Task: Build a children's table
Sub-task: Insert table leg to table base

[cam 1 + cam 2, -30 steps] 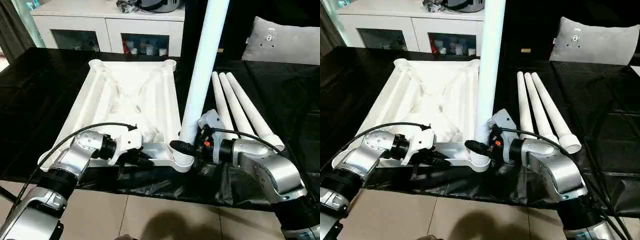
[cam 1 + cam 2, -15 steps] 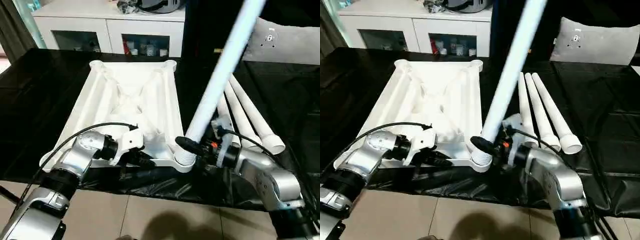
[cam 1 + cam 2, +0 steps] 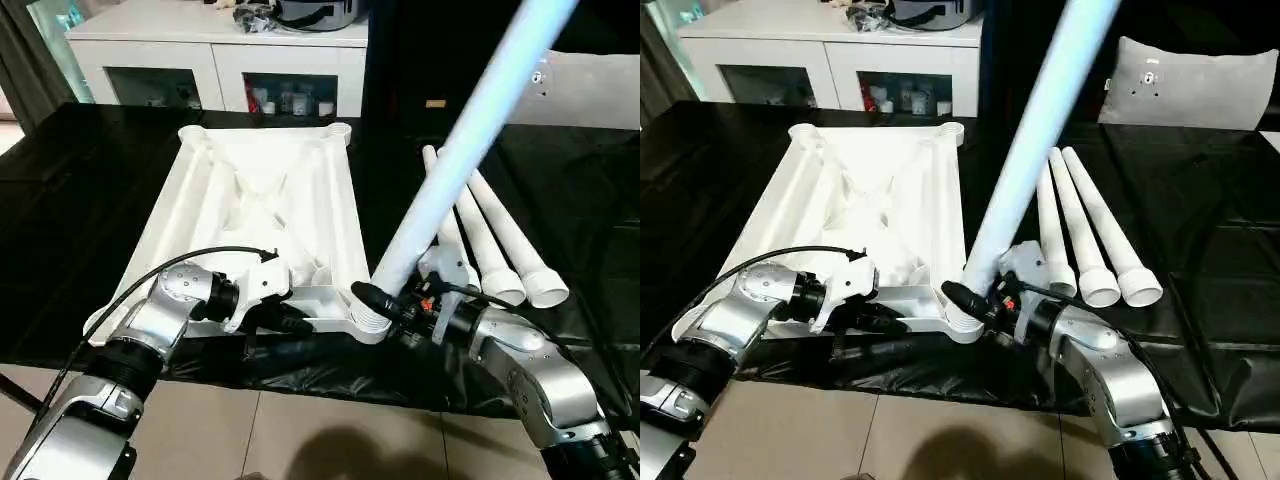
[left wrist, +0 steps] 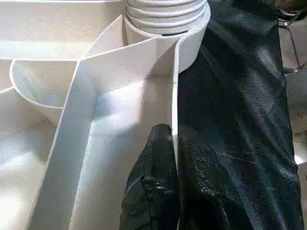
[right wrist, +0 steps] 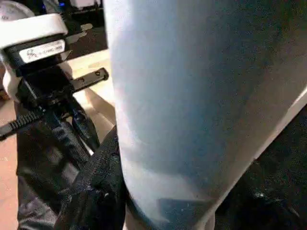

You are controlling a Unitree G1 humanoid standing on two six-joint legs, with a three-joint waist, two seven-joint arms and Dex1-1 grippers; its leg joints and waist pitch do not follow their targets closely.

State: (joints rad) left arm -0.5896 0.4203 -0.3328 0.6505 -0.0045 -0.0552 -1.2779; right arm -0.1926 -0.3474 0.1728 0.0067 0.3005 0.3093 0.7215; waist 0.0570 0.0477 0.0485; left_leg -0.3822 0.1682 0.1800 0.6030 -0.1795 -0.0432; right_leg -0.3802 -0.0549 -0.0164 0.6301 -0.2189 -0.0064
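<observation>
Lying at 2 o'clock: three spare legs point(image 3: 487, 222); right gripper point(image 3: 385, 305) clamping fourth leg point(image 3: 455, 160), left gripper point(image 4: 173, 143) pinching tabletop point(image 3: 255, 200) rim on black sheet point(image 3: 70, 200)

Legible markings: none can be read in full.
A white label point(image 5: 42, 49) on the black-and-white camera housing of the left gripper, seen from the right wrist view, carries a line of small dark print and a code-like patch, both too blurred to read. The grey-white cushion point(image 3: 1200, 80) bears a small dark mark, unreadable.
</observation>
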